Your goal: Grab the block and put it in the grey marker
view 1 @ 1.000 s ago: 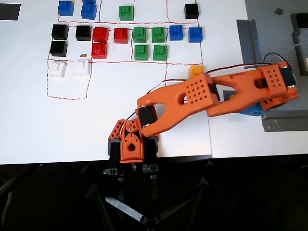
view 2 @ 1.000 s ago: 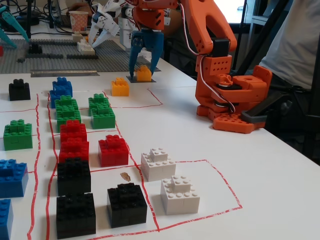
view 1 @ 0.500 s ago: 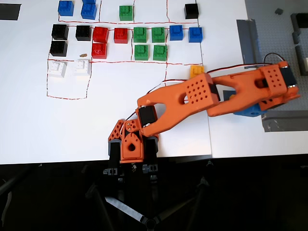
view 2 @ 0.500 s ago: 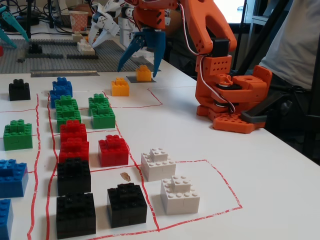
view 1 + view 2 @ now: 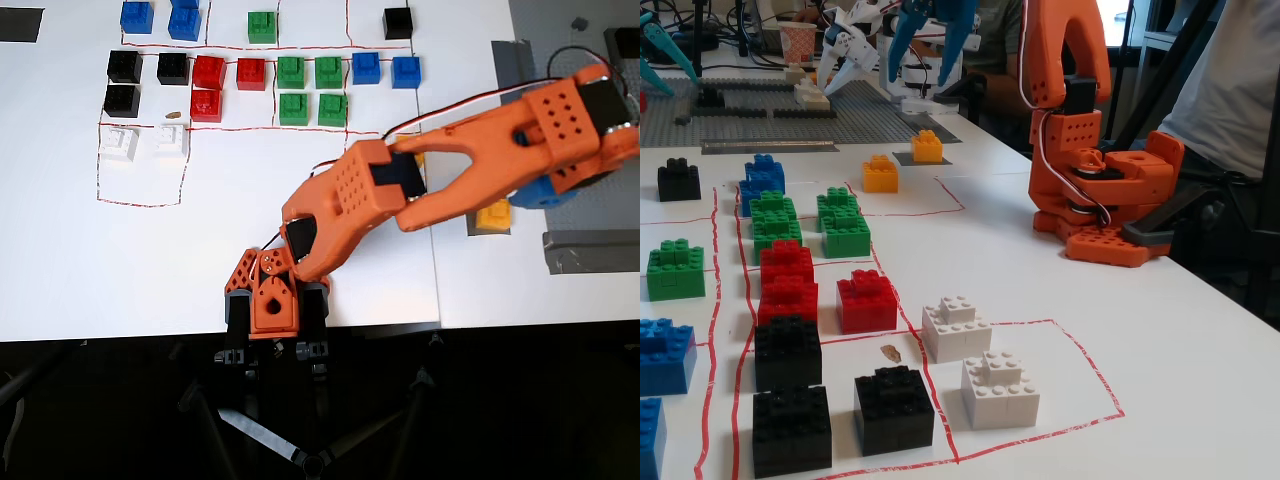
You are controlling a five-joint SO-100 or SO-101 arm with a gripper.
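The block (image 5: pixel 927 146), a small orange-yellow brick, sits on the grey marker (image 5: pixel 903 158) at the far side of the white table. In the overhead view the block (image 5: pixel 493 215) lies free just below the arm's wrist. A second, alike yellow brick (image 5: pixel 880 174) stands a little nearer and to the left, off the marker. My gripper (image 5: pixel 918 52) hangs well above the block, its blue fingers (image 5: pixel 896 40) spread open and holding nothing. From overhead only a bit of the blue fingers (image 5: pixel 545 192) shows under the orange wrist.
Red, green, blue, black and white bricks (image 5: pixel 866 301) stand in rows inside red outlines on the left. The arm's base (image 5: pixel 1105 205) is at the right. A grey studded baseplate (image 5: pixel 760 110) and light-grey tape strips (image 5: pixel 590 250) lie behind the marker.
The gripper was shut around the block on the marker, then opened and let it go. It has since risen clear, leaving the block on the marker.
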